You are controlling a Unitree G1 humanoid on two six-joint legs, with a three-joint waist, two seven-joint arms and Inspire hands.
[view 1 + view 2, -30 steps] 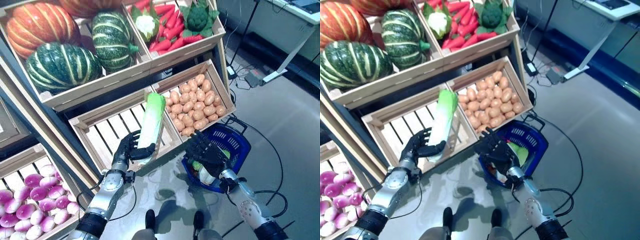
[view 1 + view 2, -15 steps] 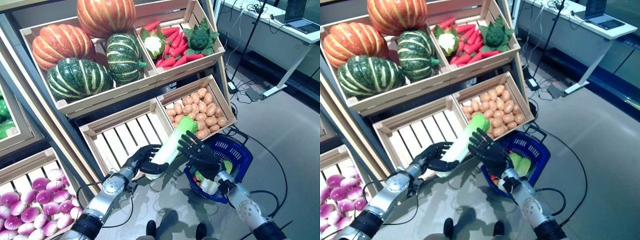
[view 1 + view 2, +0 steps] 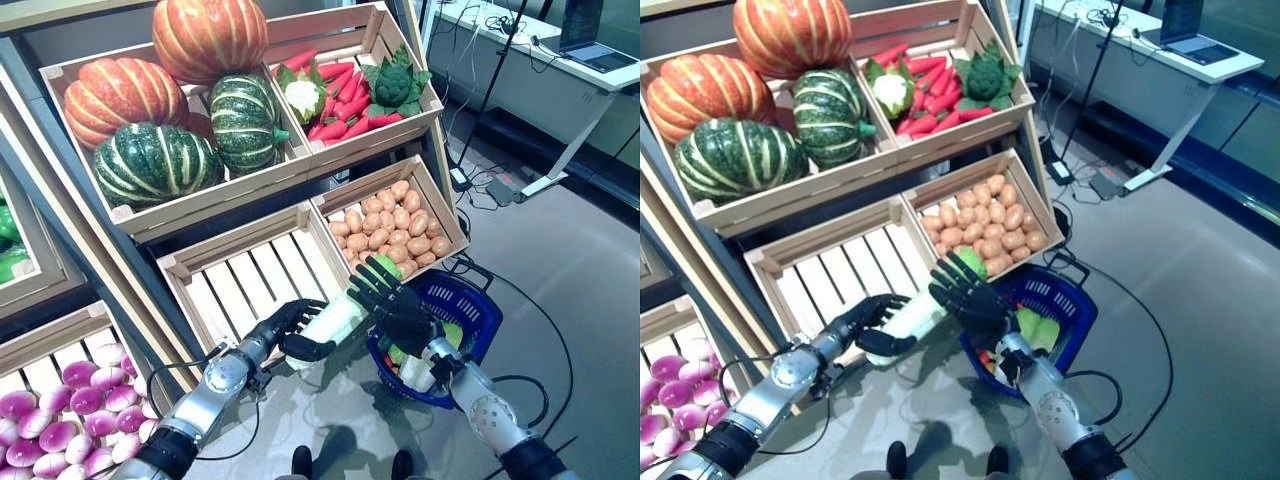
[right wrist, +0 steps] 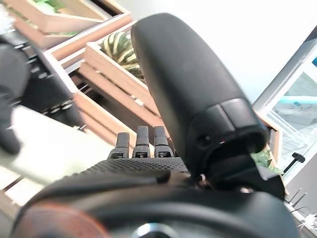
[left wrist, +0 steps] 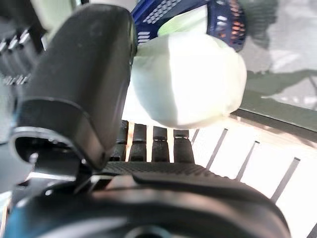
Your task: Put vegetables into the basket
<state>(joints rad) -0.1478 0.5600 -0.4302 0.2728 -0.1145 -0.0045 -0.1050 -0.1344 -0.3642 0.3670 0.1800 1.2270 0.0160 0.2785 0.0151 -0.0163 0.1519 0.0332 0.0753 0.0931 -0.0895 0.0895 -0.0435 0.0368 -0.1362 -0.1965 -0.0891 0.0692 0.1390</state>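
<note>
the cabbage [image 3: 338, 318] is a long pale thing, white at the stalk end and turning light green toward the leafy tip. it lies slanted in the air in front of the empty slatted crate [image 3: 250, 280], its tip pointing toward the potato crate. the left hand [image 3: 290, 330] has fingers and thumb curled round the white lower end, gripping it; its wrist view shows the blunt stalk end pinched between thumb and fingers. the right hand [image 3: 395, 305] is spread, fingers straight and fanned, held against the green tip just above the basket's near rim, not closed on anything.

the basket stands on the floor beside the shelf and already holds a few vegetables, green and white ones; their number is hard to count.

on the shelf, four pumpkins [image 3: 160, 160] fill the upper left crate: two orange, two striped dark green. the crate next to it holds red carrots [image 3: 340, 100], one cauliflower [image 3: 300, 95] and one broccoli [image 3: 392, 85]. below sits one crate of potatoes [image 3: 395, 215], too many to count. at the lower left lie purple turnips [image 3: 50, 430].
</note>
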